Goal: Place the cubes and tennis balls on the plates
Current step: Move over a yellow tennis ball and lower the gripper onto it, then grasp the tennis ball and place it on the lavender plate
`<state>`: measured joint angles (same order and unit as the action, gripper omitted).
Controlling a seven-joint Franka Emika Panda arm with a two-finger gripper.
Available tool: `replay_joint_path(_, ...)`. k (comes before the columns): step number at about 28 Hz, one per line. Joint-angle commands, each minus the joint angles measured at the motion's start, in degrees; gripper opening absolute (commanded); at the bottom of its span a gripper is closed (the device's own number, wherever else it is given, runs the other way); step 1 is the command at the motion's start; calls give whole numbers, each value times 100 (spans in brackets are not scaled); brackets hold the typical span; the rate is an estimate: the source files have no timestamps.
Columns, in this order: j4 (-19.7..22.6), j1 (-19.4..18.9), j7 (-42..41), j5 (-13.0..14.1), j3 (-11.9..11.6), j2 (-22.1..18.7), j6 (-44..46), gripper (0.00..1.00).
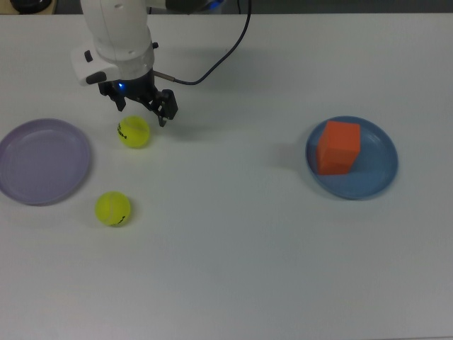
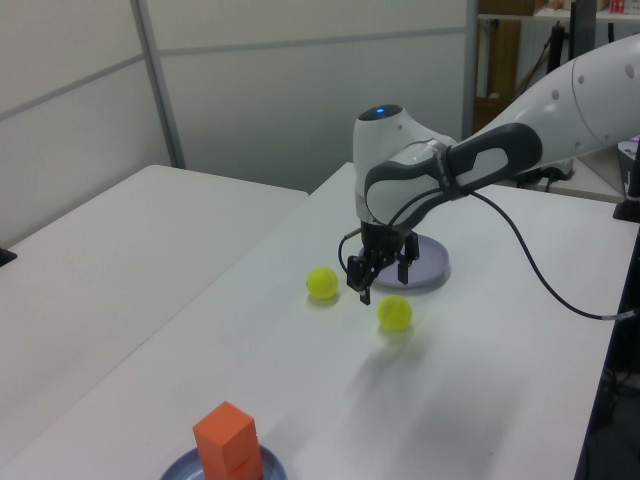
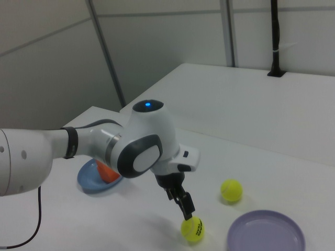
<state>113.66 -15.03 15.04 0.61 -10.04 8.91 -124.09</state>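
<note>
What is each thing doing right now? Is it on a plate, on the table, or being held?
Cubes: stacked on the blue plate.
Purple plate: empty.
Far tennis ball: on the table, loose, just under the gripper.
Near tennis ball: on the table, loose.
Gripper: open, holding nothing.

A laboratory or test room is suggested: plain white tables (image 2: 120,260) are set against bare grey partition walls (image 2: 300,90) (divided by metal posts), cables (image 2: 540,270) are trailed across the surface, and shelving (image 2: 510,40) is seen at the back.
</note>
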Motion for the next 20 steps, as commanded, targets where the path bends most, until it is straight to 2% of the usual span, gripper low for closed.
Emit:
replay_joint_path(1, 271, 27, -203, 115, -60, -65, -274, 100)
replay_joint_path(8, 271, 158, -291, 115, -68, 129, -370, 100)
replay_joint_path(14, 253, 159, -353, 106, -174, 366, -537, 100)
replay_joint_path(20, 227, 159, -353, 106, -174, 586, -616, 100)
